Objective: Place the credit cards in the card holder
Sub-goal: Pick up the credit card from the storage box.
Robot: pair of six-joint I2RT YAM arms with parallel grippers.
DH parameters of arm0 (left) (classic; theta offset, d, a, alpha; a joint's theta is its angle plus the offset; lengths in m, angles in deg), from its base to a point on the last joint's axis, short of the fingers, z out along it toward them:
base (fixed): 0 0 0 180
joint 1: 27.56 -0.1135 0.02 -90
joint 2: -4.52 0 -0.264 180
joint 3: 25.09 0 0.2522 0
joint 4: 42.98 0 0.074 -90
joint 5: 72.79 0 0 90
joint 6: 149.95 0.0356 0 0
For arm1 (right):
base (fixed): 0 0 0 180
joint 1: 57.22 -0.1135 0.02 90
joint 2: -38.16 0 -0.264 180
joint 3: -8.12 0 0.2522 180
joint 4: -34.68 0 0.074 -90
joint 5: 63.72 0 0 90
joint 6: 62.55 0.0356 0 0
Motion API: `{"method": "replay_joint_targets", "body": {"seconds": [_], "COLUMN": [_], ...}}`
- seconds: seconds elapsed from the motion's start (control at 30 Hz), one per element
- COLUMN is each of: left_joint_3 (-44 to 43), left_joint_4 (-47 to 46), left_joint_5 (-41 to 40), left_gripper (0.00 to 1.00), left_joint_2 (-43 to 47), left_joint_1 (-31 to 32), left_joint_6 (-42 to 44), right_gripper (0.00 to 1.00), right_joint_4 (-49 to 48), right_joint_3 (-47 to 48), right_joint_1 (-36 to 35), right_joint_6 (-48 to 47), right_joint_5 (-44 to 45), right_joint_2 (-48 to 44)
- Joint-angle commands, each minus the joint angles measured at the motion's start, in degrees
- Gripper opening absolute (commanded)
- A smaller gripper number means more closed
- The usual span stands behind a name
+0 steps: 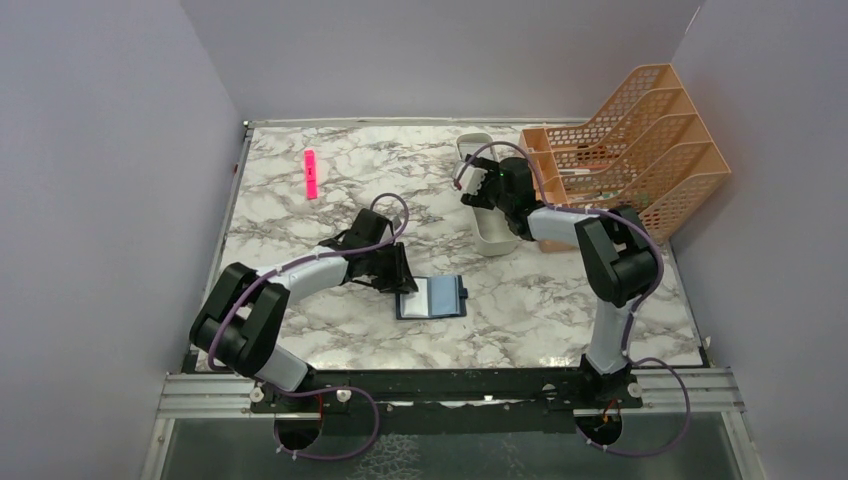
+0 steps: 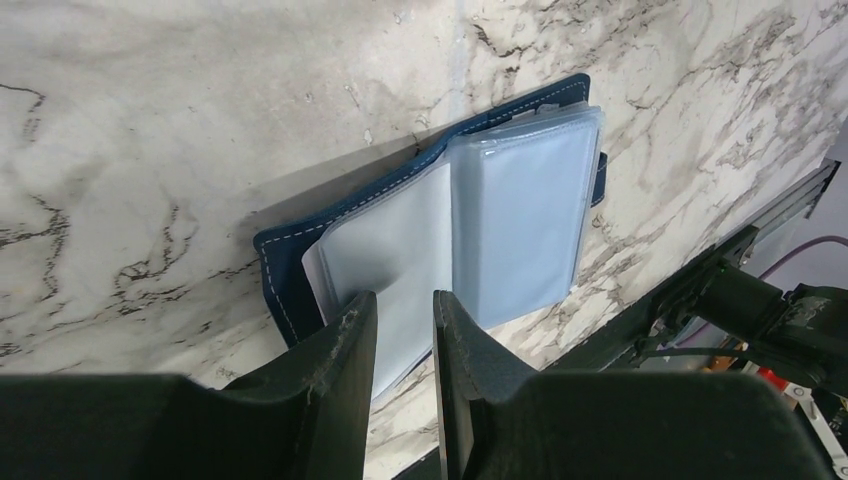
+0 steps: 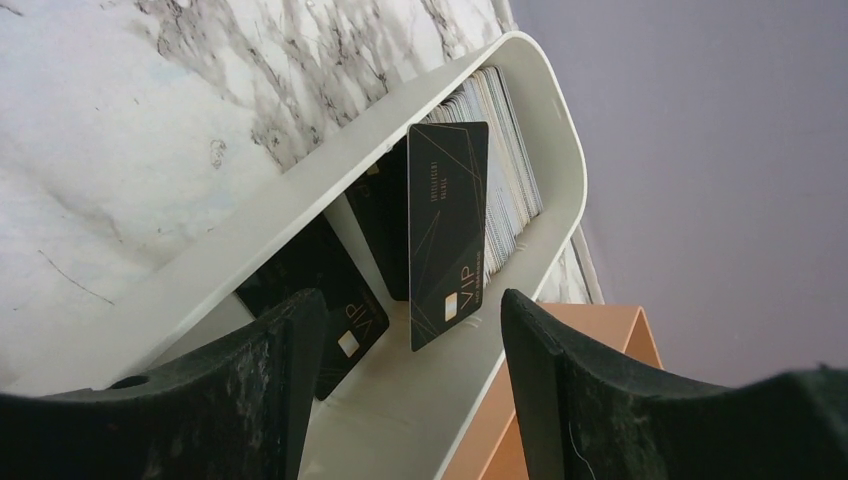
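Top view: left arm is reaching across the marble table (image 1: 560, 290) to mid-frame, left gripper (image 1: 400, 283) sitting at the left edge of the card holder (image 1: 432, 297). Holder is lying open and flat, pale blue inside facing up. Right arm is stretching toward upper centre, right gripper (image 1: 480, 195) hanging over the long white tray (image 1: 491, 243). Orange mesh rack (image 1: 630, 150) is standing at upper right, just beside the tray. Pink marker (image 1: 310, 173) is lying at upper left, well apart from everything else.

Left wrist: card holder (image 2: 520, 190) is filling mid-frame, navy cover underneath, clear plastic sleeves (image 2: 400, 250) fanning out on top. Left gripper (image 2: 403, 330) fingers (image 2: 345, 345) are coming up from the bottom edge, only a narrow slot between them, the near sleeve edge showing in that slot. Not clamping anything I can see; can't tell if the tips are touching the sleeve.

Right wrist: tray (image 3: 300, 200) is running diagonally from lower left to upper right. Credit cards (image 3: 447, 235) are sitting inside it: one black VIP card standing on edge mid-frame, a second black card (image 3: 335, 300) leaning low at its left, a packed row (image 3: 505, 140) at the far end. Right gripper (image 3: 410, 300) fingers (image 3: 290, 370) are standing wide apart either side of the VIP card, not touching it. Orange rack (image 3: 600, 330) corner is showing at lower right.
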Motion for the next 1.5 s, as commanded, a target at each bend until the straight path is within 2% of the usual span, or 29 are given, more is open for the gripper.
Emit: {"method": "replay_joint_targets", "body": {"seconds": [0.0,0.13,0.37,0.6,0.83,0.97,1.2,1.33,1.47], "left_joint_3": [0.84,1.02,1.47,2.23,1.73,0.71,-2.17,-3.43,-2.95], "left_joint_4": [-0.64,-0.68,-0.63,-0.97,-0.97,-1.37,-3.09,-5.33,-11.40], "left_joint_5": [1.85,1.98,2.01,1.26,0.43,1.78,5.68,7.97,9.93], "left_gripper": [0.30,0.30,0.30,0.30,0.32,0.34,0.38,0.40,0.46], "left_joint_2": [1.54,1.61,2.55,3.55,4.87,5.38,8.42,12.71,18.82], "left_joint_1": [-1.20,-1.58,-1.64,-1.65,-1.70,-1.76,-1.74,-1.82,-1.83], "left_joint_6": [1.34,1.44,1.01,0.35,0.14,-0.30,-1.94,-3.26,-6.85], "right_gripper": [0.68,0.59,0.36,0.02,0.01,0.01,0.01,0.01,0.01], "right_joint_4": [-5.83,-8.09,-9.61,-9.63,-6.36,-2.41,11.39,7.22,5.39], "right_joint_3": [1.07,1.67,1.06,0.09,-2.20,-4.19,-5.42,-11.95,-16.18], "right_joint_1": [0.00,0.00,-0.01,0.00,-0.09,-0.09,-0.09,-0.17,-0.18], "right_joint_6": [-2.75,-2.88,-2.81,-1.86,1.26,7.80,30.33,46.95,64.69], "right_joint_5": [1.51,3.28,2.81,2.76,1.56,-1.31,-16.27,-24.72,-27.37], "right_joint_2": [2.50,4.38,3.88,0.99,-5.47,-12.31,-25.32,-33.96,-39.46]}}
